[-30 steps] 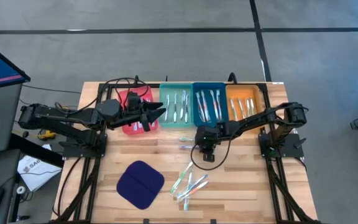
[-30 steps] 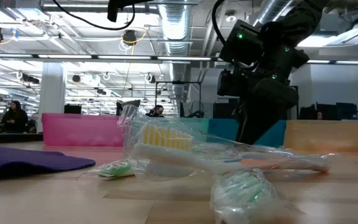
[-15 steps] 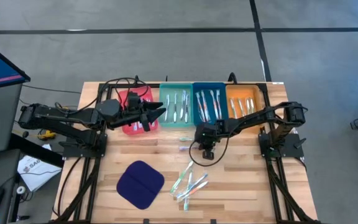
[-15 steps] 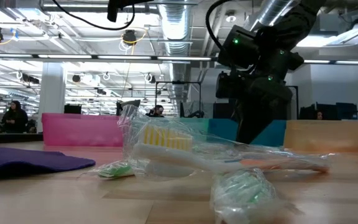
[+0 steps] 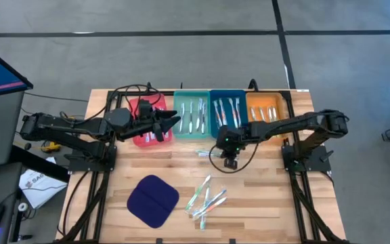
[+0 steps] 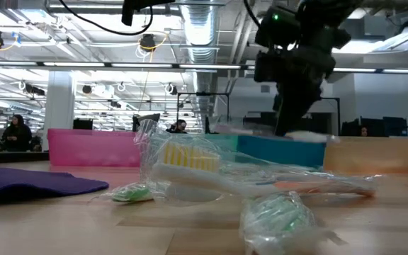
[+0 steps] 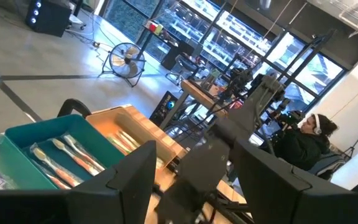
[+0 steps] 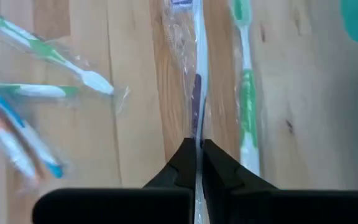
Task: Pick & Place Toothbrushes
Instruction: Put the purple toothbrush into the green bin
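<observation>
Wooden slats of the table [image 5: 263, 210] fill my overhead feed, and beyond its edges I see grey floor. Nearest the front edge lies the dark blue cloth pad [image 5: 152, 200], and just beside it a loose cluster of wrapped toothbrushes [image 5: 206, 200] with green, blue and orange accents. From the table-level camera those same wrapped brushes [image 6: 218, 177] crowd the foreground, crinkled plastic catching the light, with the pad a flat purple shape off to one side.

Further in, toward the middle of the table, my right gripper [image 5: 229, 161] hangs above the wood. Its wrist camera shows the two dark fingers [image 8: 185, 167] pinched tight on a single wrapped toothbrush [image 8: 196, 93] with a blue-purple handle, which runs straight away from the fingertips. On the boards beneath it I see a green-handled brush [image 8: 246, 93] just beside that line, and several more brushes well apart on the other side. In the low view the gripped brush shows as a pale bar held level above the table surface, in front of the trays. One more small wrapped brush [image 5: 204, 154] lies on the wood near the gripper.

At the far edge sit four trays in a row: red [image 5: 138, 139], teal [image 5: 179, 115], blue [image 5: 217, 95] and orange [image 5: 283, 105], all four holding brushes. My left gripper [image 5: 171, 123] waits over the red tray, fingers [image 7: 117, 186] parted with nothing between them.
</observation>
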`<action>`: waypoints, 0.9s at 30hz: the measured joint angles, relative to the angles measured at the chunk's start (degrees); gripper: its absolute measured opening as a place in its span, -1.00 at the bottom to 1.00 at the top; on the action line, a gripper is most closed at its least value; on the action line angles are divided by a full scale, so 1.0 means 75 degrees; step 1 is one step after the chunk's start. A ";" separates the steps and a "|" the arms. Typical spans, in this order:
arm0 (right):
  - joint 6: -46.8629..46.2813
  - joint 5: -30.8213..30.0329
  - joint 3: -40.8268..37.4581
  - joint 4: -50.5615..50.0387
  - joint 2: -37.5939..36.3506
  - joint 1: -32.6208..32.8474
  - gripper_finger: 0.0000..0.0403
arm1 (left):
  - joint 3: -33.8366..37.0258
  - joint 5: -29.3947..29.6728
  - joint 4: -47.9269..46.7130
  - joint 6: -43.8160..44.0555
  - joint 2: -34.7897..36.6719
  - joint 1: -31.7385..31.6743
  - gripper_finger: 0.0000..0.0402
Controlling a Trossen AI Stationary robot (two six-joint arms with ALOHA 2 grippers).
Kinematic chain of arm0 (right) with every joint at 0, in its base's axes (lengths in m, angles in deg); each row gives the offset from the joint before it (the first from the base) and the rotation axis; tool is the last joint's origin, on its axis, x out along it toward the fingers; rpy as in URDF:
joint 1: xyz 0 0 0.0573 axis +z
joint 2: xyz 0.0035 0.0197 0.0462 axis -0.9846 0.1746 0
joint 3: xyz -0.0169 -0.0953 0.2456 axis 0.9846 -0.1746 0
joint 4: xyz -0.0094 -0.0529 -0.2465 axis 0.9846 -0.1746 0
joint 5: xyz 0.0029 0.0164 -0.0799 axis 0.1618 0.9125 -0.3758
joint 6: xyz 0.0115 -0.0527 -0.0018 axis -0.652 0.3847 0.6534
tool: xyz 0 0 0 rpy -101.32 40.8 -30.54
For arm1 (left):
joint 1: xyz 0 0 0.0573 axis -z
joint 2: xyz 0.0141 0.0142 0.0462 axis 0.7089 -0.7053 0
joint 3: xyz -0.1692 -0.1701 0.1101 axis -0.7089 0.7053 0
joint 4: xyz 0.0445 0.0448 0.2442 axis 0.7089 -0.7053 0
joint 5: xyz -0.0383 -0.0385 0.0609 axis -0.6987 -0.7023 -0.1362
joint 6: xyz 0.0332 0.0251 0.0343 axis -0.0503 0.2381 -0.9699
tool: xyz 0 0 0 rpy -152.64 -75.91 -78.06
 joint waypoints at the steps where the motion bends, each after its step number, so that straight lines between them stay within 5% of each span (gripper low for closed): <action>1: 0.0002 0.0010 0.0097 -0.0164 -0.0095 -0.0041 -0.99 | 0.0000 0.0013 -0.0002 0.0000 -0.0002 0.0000 0.04; 10: -0.1512 0.0092 0.1475 -0.0354 -0.0565 -0.0836 -1.00 | 0.0000 0.0329 -0.0265 0.0000 0.0000 0.0003 0.04; 20: -0.5050 0.2753 0.2311 0.2296 -0.0352 -0.2238 -1.00 | -0.0005 0.0456 0.0033 0.0573 0.0105 -0.0042 0.04; 27: -0.7387 0.3574 0.2304 0.5020 0.0431 -0.2681 -0.98 | -0.0006 -0.0114 -0.0118 0.3567 -0.0413 -0.0813 0.04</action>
